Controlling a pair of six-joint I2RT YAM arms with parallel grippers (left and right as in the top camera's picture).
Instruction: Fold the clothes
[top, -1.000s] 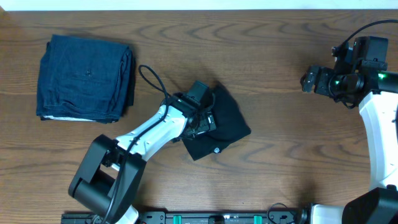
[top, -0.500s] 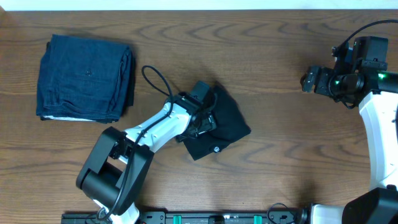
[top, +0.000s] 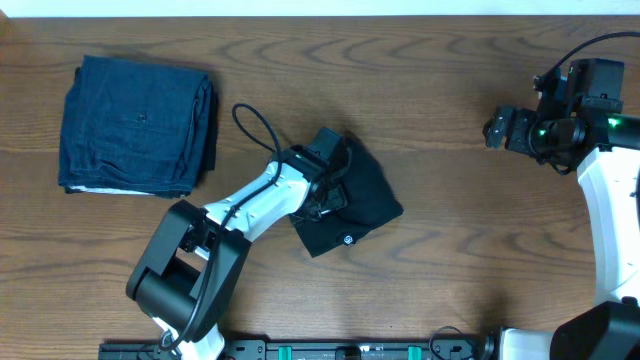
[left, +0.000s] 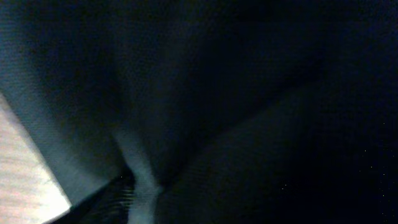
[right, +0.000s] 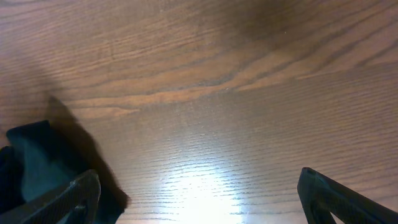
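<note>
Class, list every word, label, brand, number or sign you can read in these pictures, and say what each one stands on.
No text is readable in any view.
Small white round logo on the crumpled black fabric T-shirt: too small to read.
</note>
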